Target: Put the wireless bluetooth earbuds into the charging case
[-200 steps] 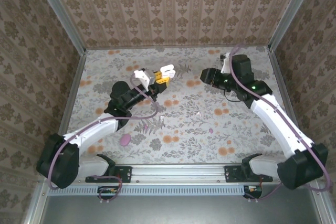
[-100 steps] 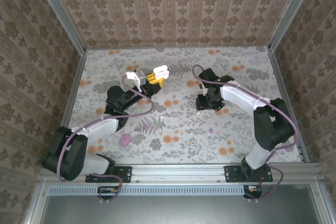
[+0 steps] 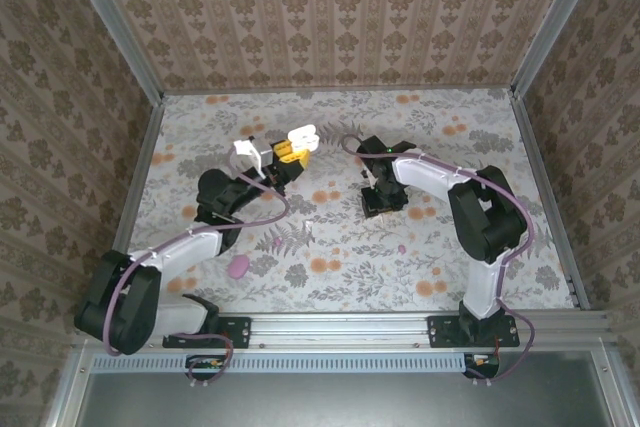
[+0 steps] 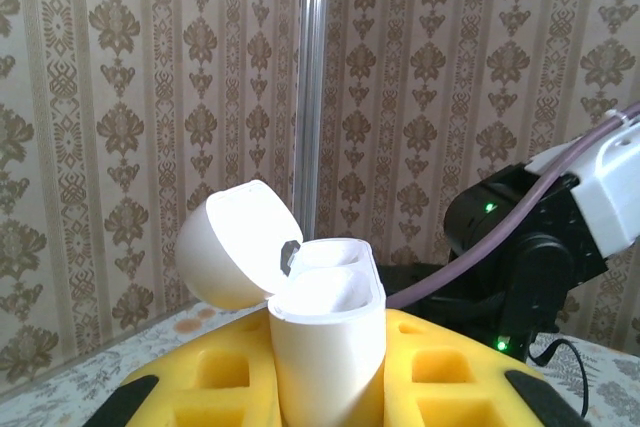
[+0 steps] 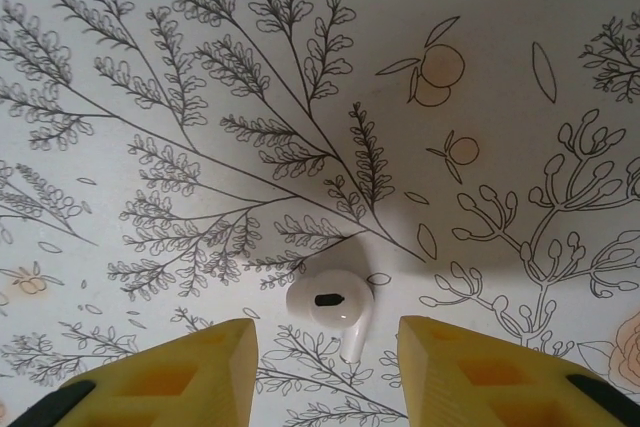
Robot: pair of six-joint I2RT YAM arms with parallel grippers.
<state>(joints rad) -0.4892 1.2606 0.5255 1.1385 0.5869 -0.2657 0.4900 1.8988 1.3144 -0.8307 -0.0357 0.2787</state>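
One white earbud lay on the floral table, between the right gripper's yellow pads and just ahead of their tips. The jaws stood apart on either side of it, touching nothing. Clamped upright between the left gripper's jaws stood the white charging case, its lid swung open; what its wells held could not be told. A pink earbud lay loose near the right jaws, and a pink case lay well apart from the left jaws.
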